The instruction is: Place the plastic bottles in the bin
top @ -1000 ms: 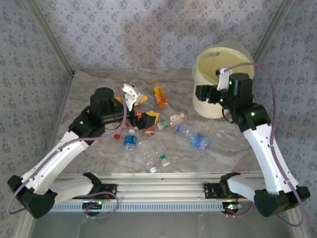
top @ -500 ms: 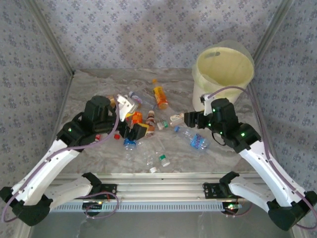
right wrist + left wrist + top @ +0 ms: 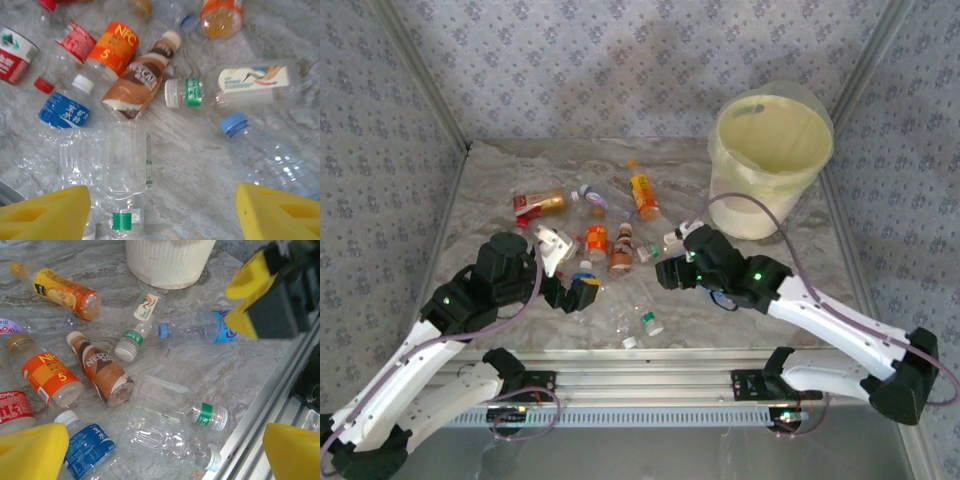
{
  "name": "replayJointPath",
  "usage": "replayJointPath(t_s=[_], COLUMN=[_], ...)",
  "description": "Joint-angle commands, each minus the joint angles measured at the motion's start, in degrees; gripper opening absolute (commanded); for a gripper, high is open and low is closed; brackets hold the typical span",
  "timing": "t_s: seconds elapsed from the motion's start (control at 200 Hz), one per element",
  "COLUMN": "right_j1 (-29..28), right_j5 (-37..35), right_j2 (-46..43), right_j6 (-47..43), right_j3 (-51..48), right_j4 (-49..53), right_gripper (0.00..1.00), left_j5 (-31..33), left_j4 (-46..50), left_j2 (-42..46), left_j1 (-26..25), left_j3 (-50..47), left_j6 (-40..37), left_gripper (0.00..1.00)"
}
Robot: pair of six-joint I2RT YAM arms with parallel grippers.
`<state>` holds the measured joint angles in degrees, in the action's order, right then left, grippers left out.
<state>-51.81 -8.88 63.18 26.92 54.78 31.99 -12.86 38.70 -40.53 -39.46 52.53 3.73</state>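
While the plastic bottles lie scattered on their sides mid-counter, the bin is noted upright at the far right corner, apart from them. The left gripper is held released, fingers spread wide, above a crushed clear bottle and a blue-labelled bottle. The right gripper is also spread, nothing grasped, over a green-banded clear bottle. A brown coffee bottle is seen just beyond.
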Motion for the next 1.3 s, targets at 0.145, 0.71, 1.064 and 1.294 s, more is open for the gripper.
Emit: replayJointPath(t_s=[0.145, 0.71, 1.064, 1.294], right_j1=[-3.76, -4.32, -3.88, -2.6], right_j5=[2.73, 9.6, 10.86, 7.07], right_j2=[10.63, 27.14, 31.87, 32.68], right_j6=[4.03, 2.35, 0.59, 0.9], right_j3=[-0.03, -0.45, -0.41, -0.5], right_j4=[-4.34, -14.81, -16.85, -14.79], right_gripper=[0.77, 0.81, 0.81, 0.79], left_j5=[0.62, 0.34, -0.04, -0.23], left_j4=[-2.01, -2.23, -2.28, -2.3], left_j2=[0.59, 0.48, 0.28, 0.19], left_j1=[-0.35, -0.3, -0.33, -0.36], left_j3=[-0.26, -0.59, -0.59, -0.59], left_j6=[1.39, 1.92, 2.08, 2.08], left_gripper=[1.0, 1.0, 1.0, 1.0])
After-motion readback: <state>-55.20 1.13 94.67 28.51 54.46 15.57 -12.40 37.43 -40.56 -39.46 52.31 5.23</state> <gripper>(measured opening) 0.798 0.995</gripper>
